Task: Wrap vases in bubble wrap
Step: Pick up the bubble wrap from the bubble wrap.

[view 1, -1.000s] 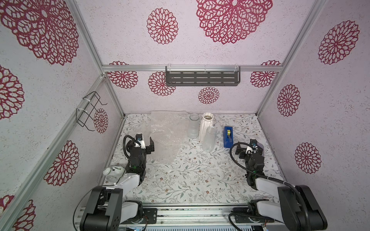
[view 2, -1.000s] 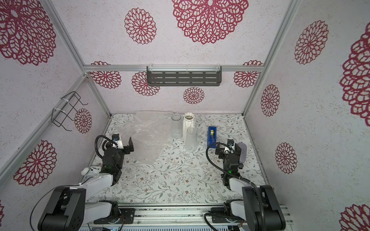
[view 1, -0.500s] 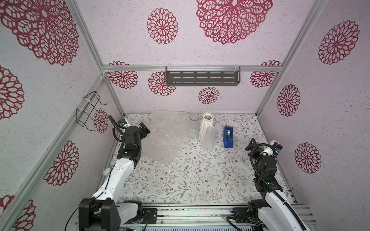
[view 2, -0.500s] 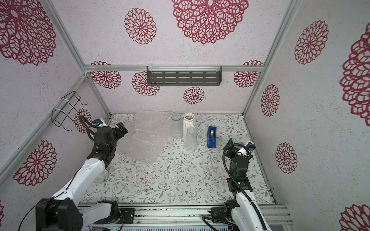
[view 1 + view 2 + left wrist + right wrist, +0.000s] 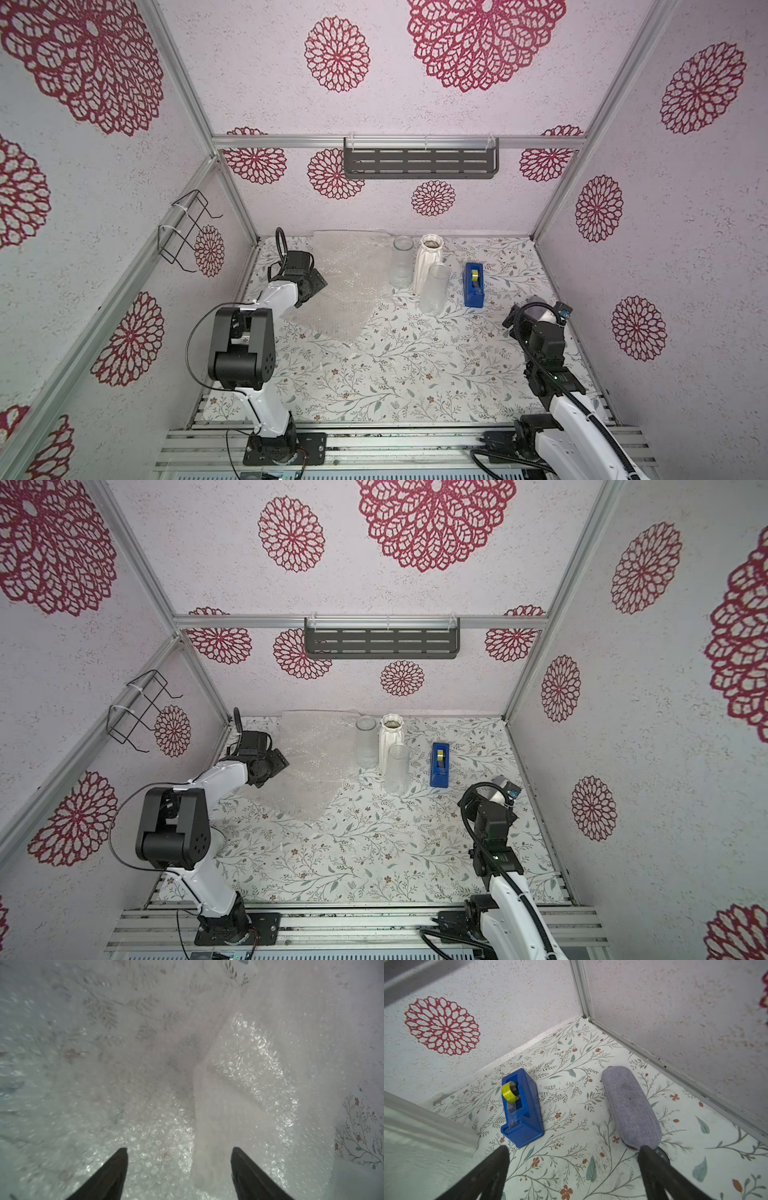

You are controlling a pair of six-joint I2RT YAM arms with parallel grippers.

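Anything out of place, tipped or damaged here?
The vases stand upright. One stray: a grey fabric-covered roll lies between the blue tape dispenser and the side wall, with no evident part in wrapping.

vases (image 5: 428, 266): two clear, one white ribbed, upright, clustered | bubble wrap (image 5: 345, 286): crinkled, lying beside them

Lab-style robot test booth: aluminium-framed wall panels (image 5: 395, 112) with red rosettes, floral tabletop (image 5: 415, 374), arm bases (image 5: 282, 449) on rails (image 5: 395, 440).
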